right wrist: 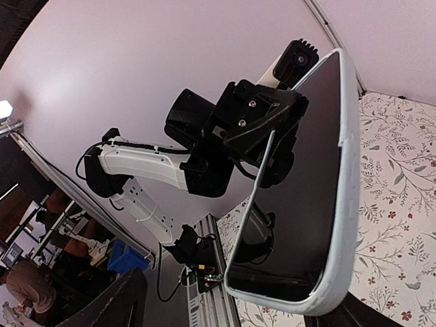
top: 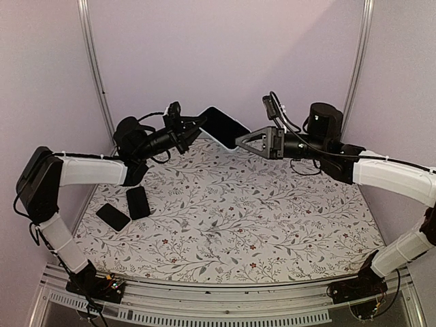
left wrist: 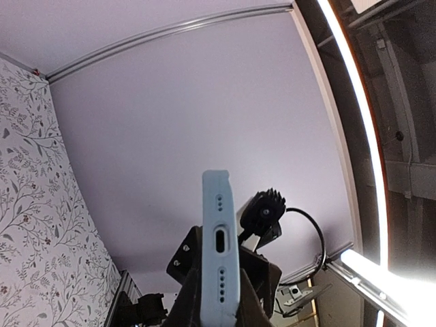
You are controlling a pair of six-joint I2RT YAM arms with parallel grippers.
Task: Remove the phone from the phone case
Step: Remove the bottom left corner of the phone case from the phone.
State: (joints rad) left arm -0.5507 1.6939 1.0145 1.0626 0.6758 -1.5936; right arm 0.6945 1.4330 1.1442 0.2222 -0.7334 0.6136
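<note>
**Top external view.** The phone [top: 221, 126], seated in its phone case, is held in the air above the far side of the floral worktop [top: 272, 225]. It is clenched at one edge by the left end effector [top: 197, 125]. The right end effector [top: 240, 144] is placed just beside the opposite edge, its jaws spread and nothing held between them. Two dark flat slabs [top: 112, 216] are seen lying near the left margin of the worktop, well apart from the action. Whether they are phones or cases cannot be told.

**Left wrist view.** The pale blue phone case [left wrist: 219, 204] is shown end-on, port and speaker holes facing the camera. It is pinched firmly between the left fingers [left wrist: 187, 300].

**Right wrist view.** The dark screen is seen framed all round by the light rim of the case, with the left end effector clamped on its upper part. The right fingers [right wrist: 116, 300] are spread wide to either side of the lower end and grasp nothing.

**Progress.** The cased phone has been lifted and secured, but the separation is judged not yet made. The phone appears to be fully seated, so the case has yet to be peeled back and the phone drawn out.
</note>
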